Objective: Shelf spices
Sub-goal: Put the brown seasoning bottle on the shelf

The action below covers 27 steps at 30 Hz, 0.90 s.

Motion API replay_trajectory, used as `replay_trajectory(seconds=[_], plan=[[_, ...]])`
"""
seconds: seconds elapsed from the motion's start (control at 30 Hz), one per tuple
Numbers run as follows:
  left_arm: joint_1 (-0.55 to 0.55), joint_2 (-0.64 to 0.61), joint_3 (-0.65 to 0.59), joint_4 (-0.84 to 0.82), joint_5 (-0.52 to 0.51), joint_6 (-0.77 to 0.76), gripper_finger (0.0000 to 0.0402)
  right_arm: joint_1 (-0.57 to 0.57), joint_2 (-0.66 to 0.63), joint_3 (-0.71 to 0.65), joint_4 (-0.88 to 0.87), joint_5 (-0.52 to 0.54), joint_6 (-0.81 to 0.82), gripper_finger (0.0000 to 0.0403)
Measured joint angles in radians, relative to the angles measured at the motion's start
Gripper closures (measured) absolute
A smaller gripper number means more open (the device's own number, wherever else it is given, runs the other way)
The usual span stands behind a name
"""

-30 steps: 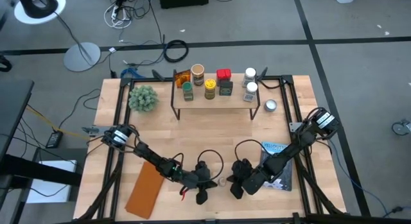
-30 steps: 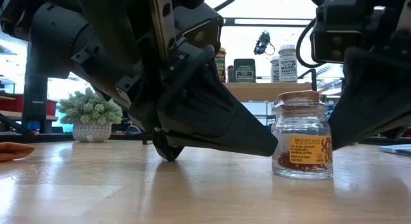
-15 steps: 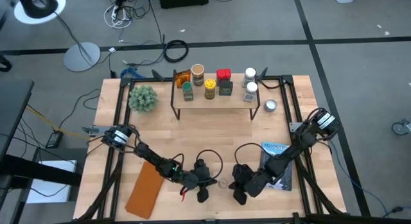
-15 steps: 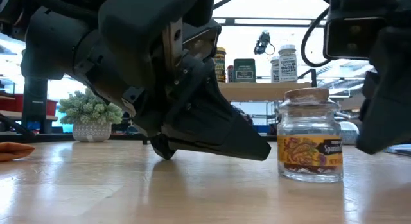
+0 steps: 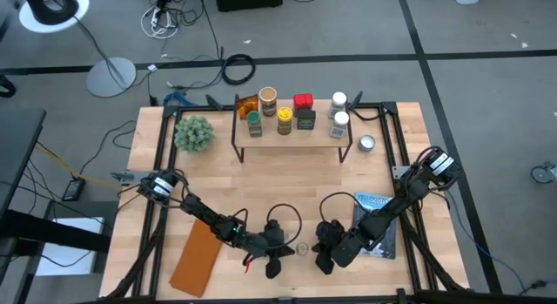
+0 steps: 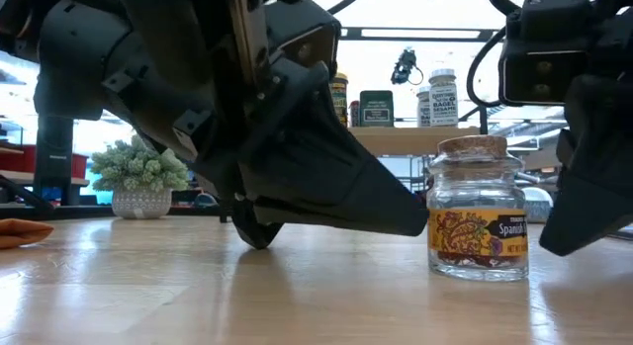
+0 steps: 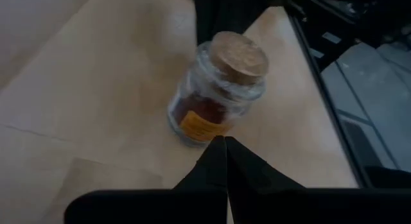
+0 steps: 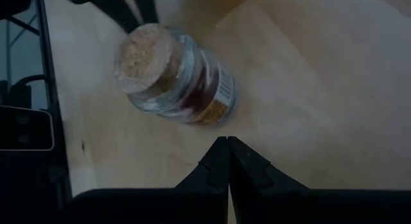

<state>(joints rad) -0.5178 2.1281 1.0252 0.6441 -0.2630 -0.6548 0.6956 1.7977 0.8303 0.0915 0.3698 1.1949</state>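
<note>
Tabletop [image 5: 287,178] of light wood; grey floor [image 5: 365,25] with cables around.

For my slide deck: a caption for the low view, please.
Cork-stoppered spice jar standing upright on the table between two shut pincers, shelf of spices behind.

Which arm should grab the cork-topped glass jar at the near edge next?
Close call; slightly the right. The small cork-stoppered glass spice jar stands upright between both shut grippers, left gripper and right gripper. The open space on the light-wood shelf lies toward the right arm's side.
</note>
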Motion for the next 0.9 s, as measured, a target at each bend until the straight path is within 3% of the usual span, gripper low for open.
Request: replay_trajectory(seconds=[0.37,0.9], plan=[[-0.006,0.001,0.005,0.018,0.017,0.020,0.0401,-0.005,0.000,0.000,0.007,0.083,-0.019,0.0403],[0.030,0.002,0.005,0.012,-0.013,0.049,0.0401,-0.005,0.000,0.000,0.050,0.010,-0.027,0.0403]])
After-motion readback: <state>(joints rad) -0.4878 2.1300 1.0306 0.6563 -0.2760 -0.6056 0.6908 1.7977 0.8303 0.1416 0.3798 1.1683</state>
